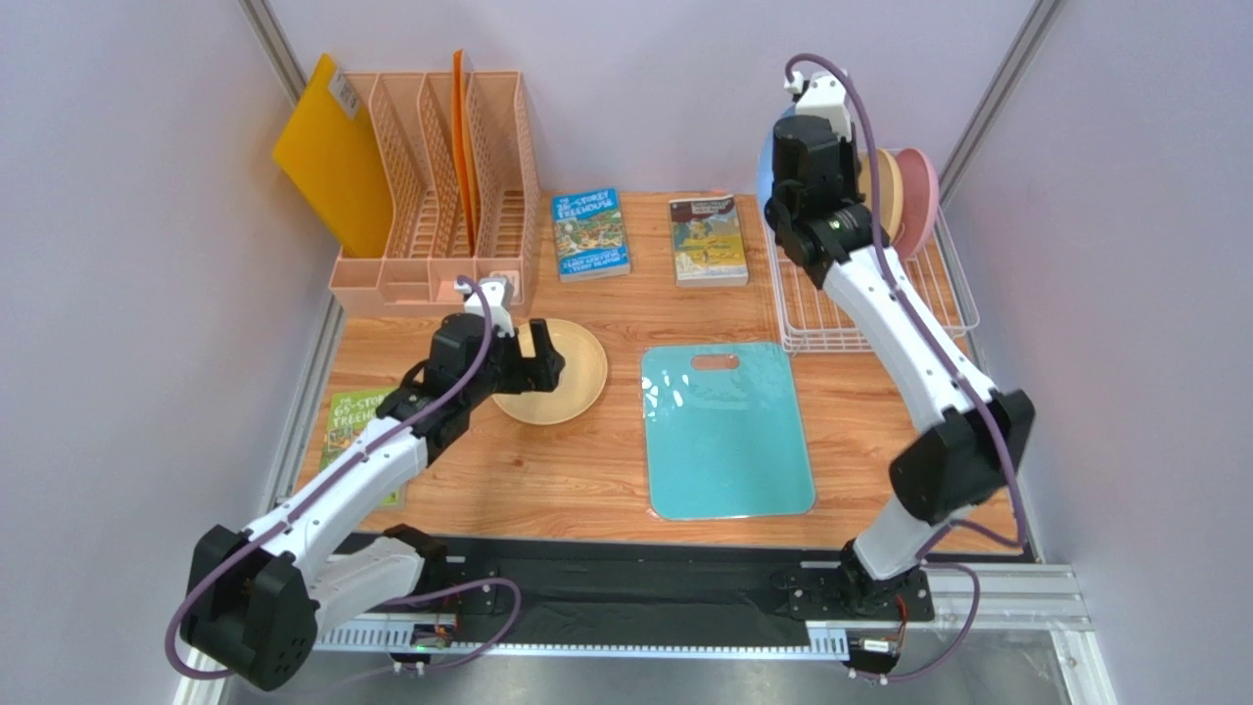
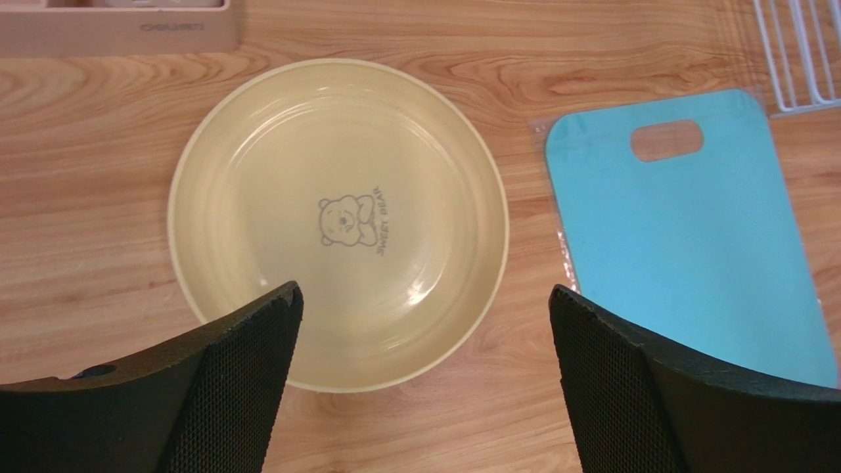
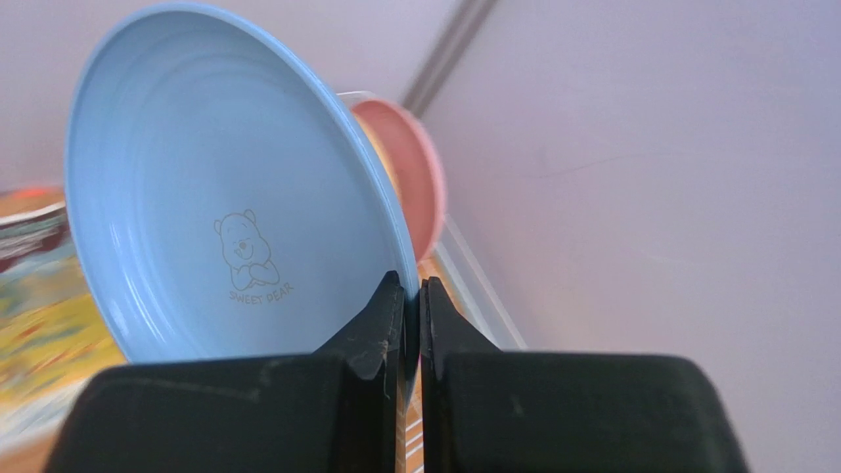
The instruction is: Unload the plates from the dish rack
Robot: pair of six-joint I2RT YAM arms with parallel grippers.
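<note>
Blue plate [image 3: 217, 217] in right hand [image 3: 413, 288], pink plate [image 3: 421, 172] just behind

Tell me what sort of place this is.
Probably a robot test cell, not a real kitchen: plain panel walls box in a wooden table, two arms are bolted to a rail at its edge, and props like a dish rack and books are laid out.

The table [image 2: 612, 49] is wood with wavy lines. The yellow plate [image 2: 339, 222] is smooth and a little shiny. The blue plate [image 3: 227, 197] is smooth too. The rack [image 1: 824, 331] is thin white wire. The left claw [image 2: 424, 301] has bumpy black pads [image 2: 237, 394].
</note>
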